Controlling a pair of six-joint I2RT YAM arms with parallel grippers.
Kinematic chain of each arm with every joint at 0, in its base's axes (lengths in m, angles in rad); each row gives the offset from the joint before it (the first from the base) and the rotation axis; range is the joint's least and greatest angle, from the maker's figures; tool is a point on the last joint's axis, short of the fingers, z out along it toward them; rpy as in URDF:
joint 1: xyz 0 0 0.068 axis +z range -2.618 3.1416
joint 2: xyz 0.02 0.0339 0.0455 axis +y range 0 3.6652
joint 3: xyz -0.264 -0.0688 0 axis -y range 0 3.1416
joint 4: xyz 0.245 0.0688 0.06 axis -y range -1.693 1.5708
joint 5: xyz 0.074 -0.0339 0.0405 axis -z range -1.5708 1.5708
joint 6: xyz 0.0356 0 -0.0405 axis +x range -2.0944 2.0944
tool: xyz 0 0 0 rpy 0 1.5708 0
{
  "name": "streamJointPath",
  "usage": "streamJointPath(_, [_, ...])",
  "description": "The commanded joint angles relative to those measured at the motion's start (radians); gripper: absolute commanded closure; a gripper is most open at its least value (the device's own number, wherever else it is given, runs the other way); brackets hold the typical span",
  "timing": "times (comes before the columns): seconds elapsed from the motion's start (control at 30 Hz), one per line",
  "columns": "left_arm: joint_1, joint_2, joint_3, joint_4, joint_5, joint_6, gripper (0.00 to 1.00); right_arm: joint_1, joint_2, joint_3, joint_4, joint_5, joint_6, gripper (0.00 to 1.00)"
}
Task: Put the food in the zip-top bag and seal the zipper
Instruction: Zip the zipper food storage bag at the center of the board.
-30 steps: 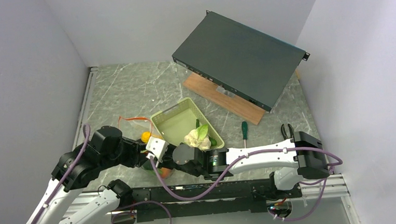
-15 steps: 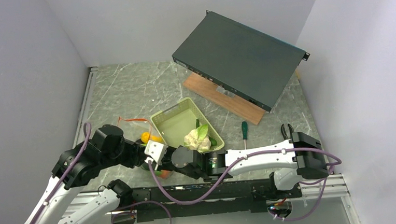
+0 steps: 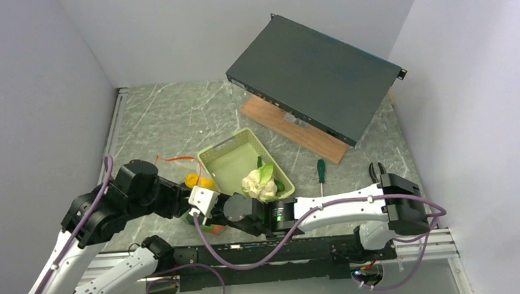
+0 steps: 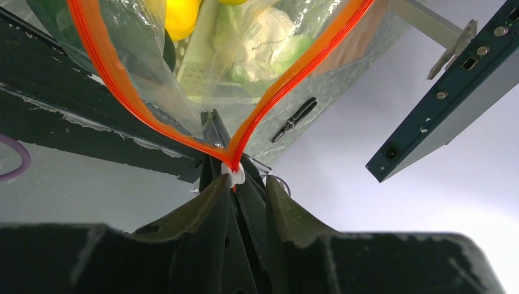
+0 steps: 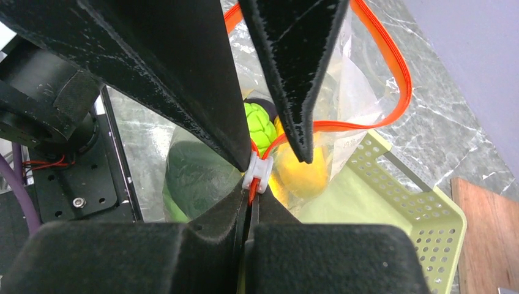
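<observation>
Your left gripper (image 4: 246, 184): jaws a narrow gap apart, clamped on nothing I can see. One fingertip (image 5: 229, 144) touches the white slider (image 5: 257, 172).

The zip-top bag (image 4: 147, 86) hangs between the two grippers near the front table edge, just left of the basket (image 3: 234, 163). The zipper (image 4: 101, 49) splays in a wide V from the slider, so the mouth is open along nearly all its length. Yellow fruit (image 3: 197, 181) and green pieces (image 5: 260, 119) are inside.

Your right gripper (image 5: 249, 199): fully closed, pinching the zipper's end just below the slider.

This looks like the start of sealing. Hold the right pinch fixed as the anchor. Close the left jaws squarely on the slider, not on the film. Then pull along the strip in one straight line, with the strip taut. Don't twist: the floppy film will likely bunch and the slider could jam.

Check first: the cauliflower (image 3: 258, 181) sits in the basket, outside the bag. Sealing now would leave it out.

Views:
- **Top view:** shows the cauliflower in the basket and how the arms lie, but the arms hide the pinch.
- **Right wrist view:** shows the pinch and the finger-to-slider contact.
- **Left wrist view:** shows the V best. There the cauliflower appears only through the film, so it is easy to misread as bagged.
</observation>
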Motion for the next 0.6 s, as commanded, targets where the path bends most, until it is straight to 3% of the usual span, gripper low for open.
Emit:
streamJointPath(0.0, [-0.001, -0.004, 0.003, 0.006, 0.001, 0.005, 0.64, 0.006, 0.004, 0.044, 0.024, 0.007, -0.003, 1.00])
streamJointPath(0.2, [0.000, -0.010, -0.015, -0.003, 0.002, 0.004, 0.58, 0.006, 0.003, 0.046, 0.019, 0.003, 0.003, 1.00])
streamJointPath(0.57, [0.000, -0.006, -0.035, 0.001, 0.021, 0.007, 0.72, 0.007, 0.014, 0.062, 0.015, -0.002, 0.007, 1.00])
